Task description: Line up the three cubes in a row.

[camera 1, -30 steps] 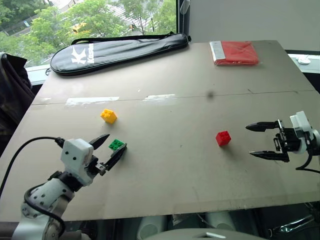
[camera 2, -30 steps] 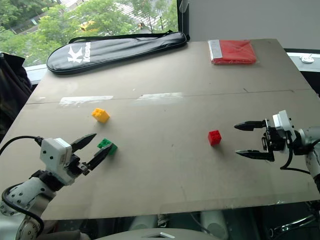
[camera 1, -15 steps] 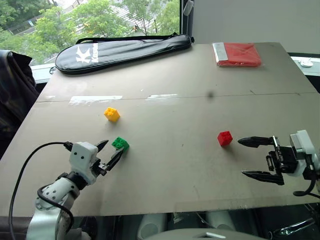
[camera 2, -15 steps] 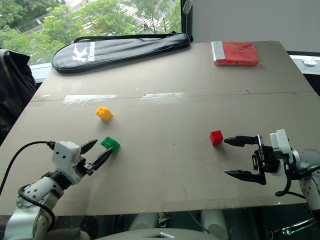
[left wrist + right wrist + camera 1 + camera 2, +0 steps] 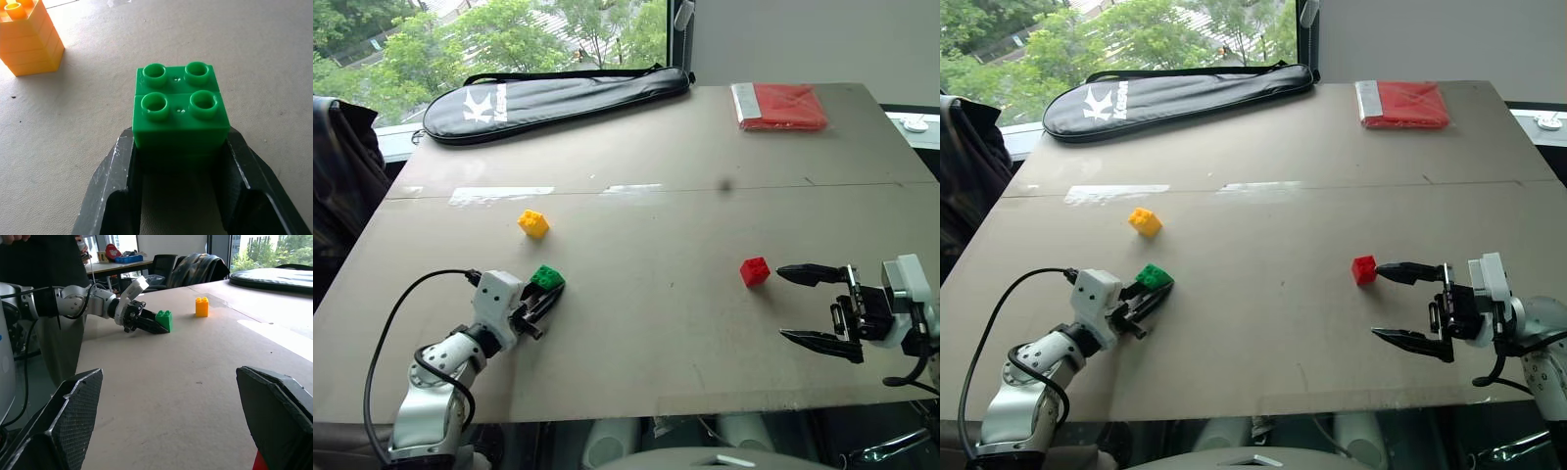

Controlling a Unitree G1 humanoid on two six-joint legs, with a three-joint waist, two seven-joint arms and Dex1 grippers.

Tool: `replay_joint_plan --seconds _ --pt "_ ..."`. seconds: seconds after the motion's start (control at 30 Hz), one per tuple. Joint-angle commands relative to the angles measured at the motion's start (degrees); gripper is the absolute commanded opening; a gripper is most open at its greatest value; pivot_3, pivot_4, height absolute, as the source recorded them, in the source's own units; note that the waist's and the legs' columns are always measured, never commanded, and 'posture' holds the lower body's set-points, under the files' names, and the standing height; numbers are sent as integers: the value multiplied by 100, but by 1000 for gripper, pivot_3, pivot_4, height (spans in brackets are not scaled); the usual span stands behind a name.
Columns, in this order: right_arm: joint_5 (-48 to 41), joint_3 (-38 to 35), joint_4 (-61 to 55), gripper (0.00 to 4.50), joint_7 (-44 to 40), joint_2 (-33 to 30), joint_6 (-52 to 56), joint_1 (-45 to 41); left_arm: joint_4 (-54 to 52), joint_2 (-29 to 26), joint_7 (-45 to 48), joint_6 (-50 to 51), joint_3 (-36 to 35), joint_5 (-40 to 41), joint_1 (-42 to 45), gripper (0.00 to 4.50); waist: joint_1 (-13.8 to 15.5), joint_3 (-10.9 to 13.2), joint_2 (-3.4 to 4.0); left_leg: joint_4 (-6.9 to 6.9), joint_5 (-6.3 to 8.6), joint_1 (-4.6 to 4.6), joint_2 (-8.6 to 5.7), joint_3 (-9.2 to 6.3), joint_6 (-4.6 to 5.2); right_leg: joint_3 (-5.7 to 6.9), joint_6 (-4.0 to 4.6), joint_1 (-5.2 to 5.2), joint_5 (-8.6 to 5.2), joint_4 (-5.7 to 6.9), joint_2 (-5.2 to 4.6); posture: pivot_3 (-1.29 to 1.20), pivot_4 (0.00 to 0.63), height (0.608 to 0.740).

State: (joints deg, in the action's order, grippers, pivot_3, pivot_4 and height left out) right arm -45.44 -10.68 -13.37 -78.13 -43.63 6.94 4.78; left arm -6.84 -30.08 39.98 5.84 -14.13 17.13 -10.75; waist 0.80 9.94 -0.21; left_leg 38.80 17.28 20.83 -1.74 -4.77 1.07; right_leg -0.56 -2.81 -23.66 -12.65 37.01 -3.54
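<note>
The left gripper has its two black fingers pressed against the side walls of the green cube, which sits on the table near the front left. The yellow cube rests a little farther back on the same side, apart from it. The red cube lies well over to the right, just beside the upper fingertip of the right gripper, whose jaws gape wide with nothing between them. These bricks look like hard, hollow plastic: light, stiff, unlikely to break, but smooth-walled, so I would guess a grip too near an edge could let one squirt out or twist. The flat opposite side walls, low and below the studs, seem the sensible place to hold, as the left fingers appear to do. Whether the green cube's base is on the table or lifted off it I cannot tell, and its far faces are hidden. In the right wrist view the red cube is cut off to a sliver at the edge.
</note>
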Motion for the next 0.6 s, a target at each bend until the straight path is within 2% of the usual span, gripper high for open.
replay_joint_plan --seconds 0.03,0.2,0.33,0.5,0.6 --pt "-8 -270 -219 4500 44 48 -43 73 5 -54 95 -29 95 -22 -7 1304 2 0 1 0 0 0 0 0 0 0 0 0 0 0 0 0 150 701" --pt "71 -408 -186 4500 103 141 -88 260 -51 -229 538 -34 558 -56 467 1304 20 -1 0 1 -1 1 -2 -5 0 7 -1 2 0 0 0 0 150 701" --pt "282 -489 -84 4500 252 222 -183 407 209 -413 1466 295 1440 -7 1367 1304 1 -1 -1 3 -1 1 -3 -4 0 8 -1 4 1 1 5 0 150 701" --pt "461 -644 -136 4500 476 322 -238 676 1220 40 2297 295 2605 -348 3102 1304 4 -1 -2 24 -1 5 -9 -10 0 13 -1 9 1 10 33 0 150 701" --pt "579 -732 -192 4500 622 414 -337 862 1834 483 2492 303 2960 -463 3826 1304 -29 0 -4 30 -1 4 -8 2 1 -4 -8 9 5 11 36 0 150 701"
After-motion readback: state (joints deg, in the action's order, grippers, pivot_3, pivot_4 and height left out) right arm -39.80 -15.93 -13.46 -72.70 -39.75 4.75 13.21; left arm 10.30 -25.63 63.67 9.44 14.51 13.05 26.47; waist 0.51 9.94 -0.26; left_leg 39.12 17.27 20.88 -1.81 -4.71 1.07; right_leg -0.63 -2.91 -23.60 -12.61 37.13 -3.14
